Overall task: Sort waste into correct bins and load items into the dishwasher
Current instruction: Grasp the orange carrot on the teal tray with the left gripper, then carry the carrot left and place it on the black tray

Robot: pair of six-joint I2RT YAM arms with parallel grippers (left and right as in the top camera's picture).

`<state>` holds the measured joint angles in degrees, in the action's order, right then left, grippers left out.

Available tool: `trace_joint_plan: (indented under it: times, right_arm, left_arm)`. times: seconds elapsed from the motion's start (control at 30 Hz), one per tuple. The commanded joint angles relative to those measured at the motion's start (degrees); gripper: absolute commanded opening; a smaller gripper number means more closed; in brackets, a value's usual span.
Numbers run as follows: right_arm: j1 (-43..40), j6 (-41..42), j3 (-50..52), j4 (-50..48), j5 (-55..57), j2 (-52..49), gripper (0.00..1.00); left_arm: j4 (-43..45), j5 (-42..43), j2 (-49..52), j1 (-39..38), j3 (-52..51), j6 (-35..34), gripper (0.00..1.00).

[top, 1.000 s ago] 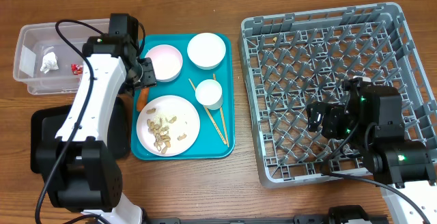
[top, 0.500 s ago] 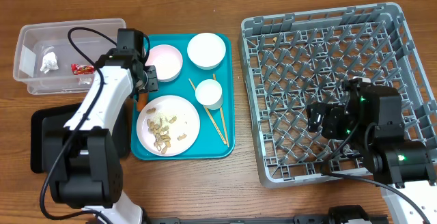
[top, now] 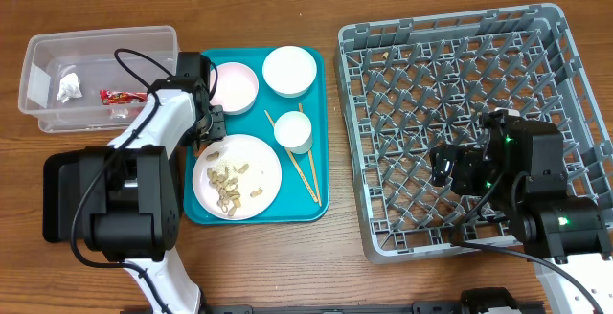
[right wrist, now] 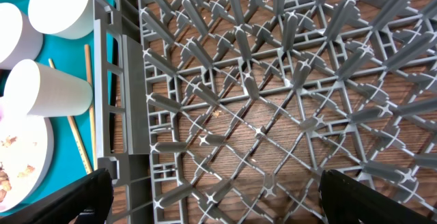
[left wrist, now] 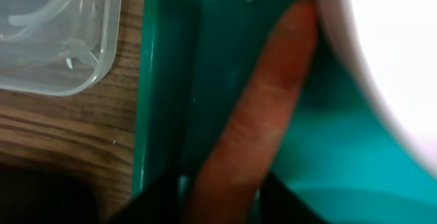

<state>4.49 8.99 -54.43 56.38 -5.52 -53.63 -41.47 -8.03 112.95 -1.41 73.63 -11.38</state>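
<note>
The orange carrot (left wrist: 259, 115) lies on the teal tray by its left rim. My left gripper (top: 205, 132) is down over it and open, one finger on each side (left wrist: 222, 207) with a thin gap showing. The clear tub (top: 96, 34) holds the red wrapper (top: 117, 95) and the whitish scrap (top: 67, 87). The white plate (top: 263, 161) carries peanut shells (top: 227, 188). My right gripper (top: 445, 168) hangs open and empty (right wrist: 218, 200) over the grey rack (top: 460, 46).
The teal tray (top: 316, 209) also holds a pink bowl (top: 235, 84), a white bowl (top: 289, 69), a small white cup (top: 293, 131) and two chopsticks (top: 308, 175). The black tray (top: 62, 199) lies front left, partly under my left arm.
My left gripper has come down and to the right onto the teal tray, so its fingers now flank the carrot. The right arm has not moved.
</note>
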Motion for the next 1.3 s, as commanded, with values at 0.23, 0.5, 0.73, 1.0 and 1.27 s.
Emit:
trace_joint_plan:
  times: [0.23,0.5,0.73,1.0,1.27]
  right_arm:
    - [-0.3,0.0,-1.5,-0.3,0.5,0.1,1.00]
    - [-0.3,0.0,-1.5,-0.3,0.6,0.1,1.00]
    - [-0.3,0.0,-1.5,-0.2,0.6,0.1,1.00]
    - [-0.3,0.0,-1.5,-0.3,0.5,0.1,1.00]
    - [-0.3,0.0,-1.5,-0.5,0.6,0.1,1.00]
  left_arm:
    - [-7.3,-1.6,-2.6,-0.1,6.3,1.1,0.15]
    - [-18.7,-1.4,-9.3,-0.1,11.9,-1.1,0.13]
    - [-31.6,-2.8,-13.0,2.4,11.9,-11.3,0.04]
    - [-30.4,-6.8,-13.0,11.6,8.1,-15.5,0.04]
    - [-20.3,-6.8,-13.0,13.9,-1.4,-15.5,0.17]
